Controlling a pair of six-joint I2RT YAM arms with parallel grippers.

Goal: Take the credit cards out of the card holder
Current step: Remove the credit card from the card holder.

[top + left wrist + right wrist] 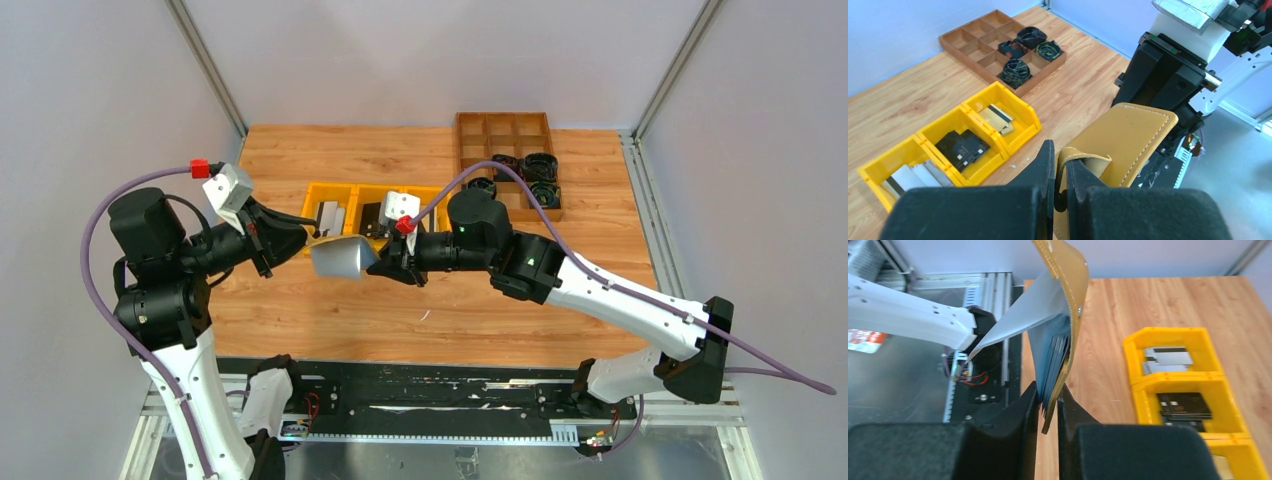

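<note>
Card holder (340, 258) is up in the air above the table (450, 310), between the two grippers, near the middle of the top view. It touches no surface.

Left gripper (303, 238): fully closed, pinching the holder's tan leather corner. From this gripper the holder sits at 4 o'clock in the top view. In the left wrist view the fingers (1048, 155) clamp a folded tan edge, and the rest of the holder (1128, 135) fans out toward 1 o'clock, stitched side facing the camera.

Right gripper (380, 262): closed down to a slim gap, gripping the bottom edge of the credit cards (1055, 355) along with the holder's tan rim. From this gripper the holder is at 9 o'clock in the top view. In the right wrist view the holder (1068, 270) rises to 12 o'clock and the grey-blue card stack is inside it. The silver flap (1023, 315) splays off toward 10 o'clock.

Yellow bins (345, 190) are on the table at 12 o'clock from the holder. They contain silver cards (913, 175), black cards (962, 147) and a beige card (995, 116), one sort per bin.

Brown tray (470, 125) is at 1 o'clock on the table, with dark rolled items (1015, 70) in some cells.
</note>
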